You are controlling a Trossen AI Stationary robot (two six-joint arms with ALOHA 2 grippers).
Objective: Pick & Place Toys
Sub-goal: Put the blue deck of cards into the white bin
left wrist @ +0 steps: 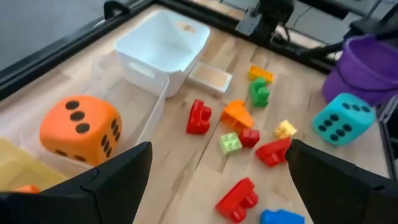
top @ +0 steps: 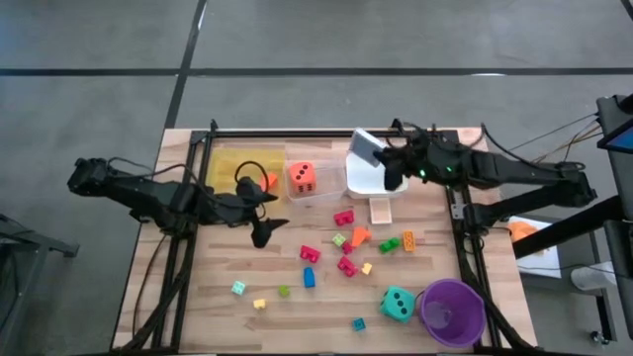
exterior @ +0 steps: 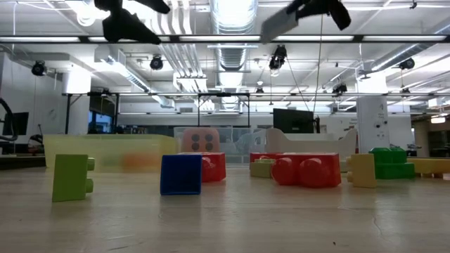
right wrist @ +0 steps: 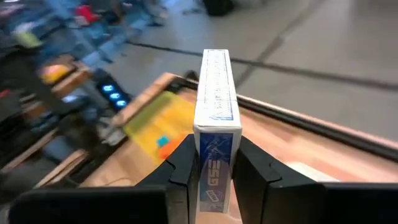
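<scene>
My right gripper (top: pixel 384 161) is shut on a blue-and-white card box (right wrist: pixel 215 106), high over the white tray (top: pixel 368 183) at the far side. The box also shows in the high view (top: pixel 365 148) and the low view (exterior: pixel 280 25). My left gripper (top: pixel 268 215) hangs open and empty above the table, next to the yellow tray (top: pixel 229 161). An orange die (top: pixel 303 178) lies in the clear tray (left wrist: pixel 149 118). A teal die (top: pixel 398 304) and several small coloured blocks (top: pixel 346 242) lie on the wood. A flat card (top: pixel 381 211) lies beside the white tray. My right gripper pinches the card box between its two fingers, one finger (right wrist: pixel 183 163) on each broad face, at the box's end (right wrist: pixel 214 163) nearest the wrist. The box stands on edge in the hold and reaches forward past the fingertips, lifted clear of the tray and table.
A purple cup (top: pixel 452 311) stands at the near right corner beside the teal die. A black frame (top: pixel 297 132) runs along the table's far and side edges. Bare wood lies at the near left, around a few scattered blocks (top: pixel 259 303).
</scene>
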